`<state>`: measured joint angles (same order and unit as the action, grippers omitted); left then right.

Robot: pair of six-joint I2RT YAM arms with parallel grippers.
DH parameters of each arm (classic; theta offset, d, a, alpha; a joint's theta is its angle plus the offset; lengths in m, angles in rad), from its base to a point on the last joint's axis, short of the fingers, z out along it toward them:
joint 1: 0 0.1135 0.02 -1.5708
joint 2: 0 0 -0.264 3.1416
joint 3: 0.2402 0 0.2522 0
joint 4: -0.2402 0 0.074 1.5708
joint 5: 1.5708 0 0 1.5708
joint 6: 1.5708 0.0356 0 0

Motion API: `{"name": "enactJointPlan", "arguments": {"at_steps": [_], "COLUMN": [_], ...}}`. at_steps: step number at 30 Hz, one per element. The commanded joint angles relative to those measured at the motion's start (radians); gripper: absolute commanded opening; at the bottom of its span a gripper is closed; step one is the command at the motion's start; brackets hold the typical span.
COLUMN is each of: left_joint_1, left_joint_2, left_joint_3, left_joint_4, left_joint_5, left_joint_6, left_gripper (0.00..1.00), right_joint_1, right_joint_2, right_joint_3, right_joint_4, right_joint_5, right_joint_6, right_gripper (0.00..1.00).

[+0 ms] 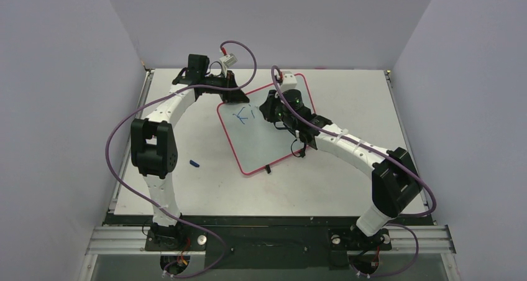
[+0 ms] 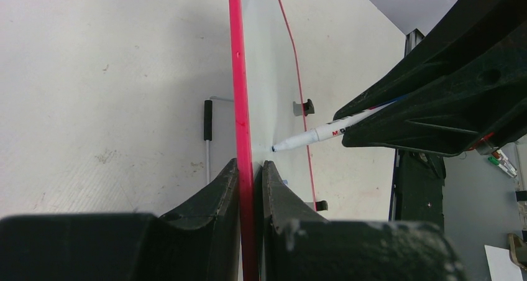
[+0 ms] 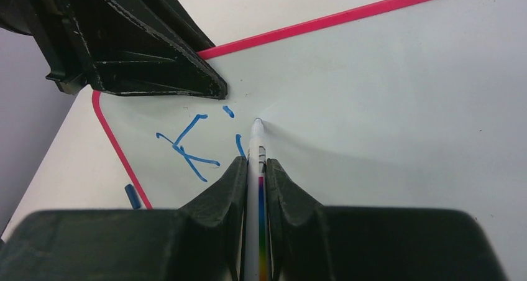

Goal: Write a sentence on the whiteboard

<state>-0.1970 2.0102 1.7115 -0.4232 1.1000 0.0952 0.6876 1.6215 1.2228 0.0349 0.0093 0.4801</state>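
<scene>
The whiteboard (image 1: 267, 141) lies slanted mid-table, white with a thin red rim (image 2: 239, 94). Blue marker letters "K" and "i" (image 1: 243, 115) stand near its upper left corner, sharp in the right wrist view (image 3: 186, 147). My left gripper (image 2: 250, 164) is shut on the red rim at the board's far left corner (image 1: 227, 85). My right gripper (image 3: 255, 161) is shut on a white marker (image 3: 255, 141). The marker's tip rests on the board just right of the "i". The left wrist view catches the marker (image 2: 311, 136) from the side, tip against the board.
A small blue cap (image 1: 195, 164) lies on the table left of the board. Two black clips (image 1: 268, 168) sit on the board's near edge. A thin wire stand with a black sleeve shows behind the board. Grey walls enclose the table on three sides.
</scene>
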Motion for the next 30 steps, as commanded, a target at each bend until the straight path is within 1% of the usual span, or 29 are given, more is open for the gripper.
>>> {"name": "enactJointPlan", "arguments": {"at_steps": [1, 7, 14, 30], "left_joint_1": [-0.028, -0.028, -0.028, -0.029], "left_joint_2": [-0.041, -0.041, -0.039, -0.037], "left_joint_3": [0.013, 0.014, 0.016, 0.020], "left_joint_4": [-0.011, -0.011, -0.012, -0.024], "left_joint_5": [0.043, 0.039, 0.040, 0.036], "left_joint_6": [0.110, 0.112, 0.112, 0.119], "left_gripper": [0.00, 0.00, 0.00, 0.00], "right_joint_1": [-0.005, -0.002, 0.007, -0.001], "right_joint_2": [-0.005, -0.035, -0.067, -0.003], "right_joint_3": [-0.033, -0.097, -0.124, 0.023], "right_joint_4": [0.037, 0.036, 0.014, -0.025], "right_joint_5": [0.003, 0.004, 0.003, 0.009], "right_joint_6": [-0.015, -0.008, -0.014, -0.041], "right_gripper": [0.00, 0.00, 0.00, 0.00]}}
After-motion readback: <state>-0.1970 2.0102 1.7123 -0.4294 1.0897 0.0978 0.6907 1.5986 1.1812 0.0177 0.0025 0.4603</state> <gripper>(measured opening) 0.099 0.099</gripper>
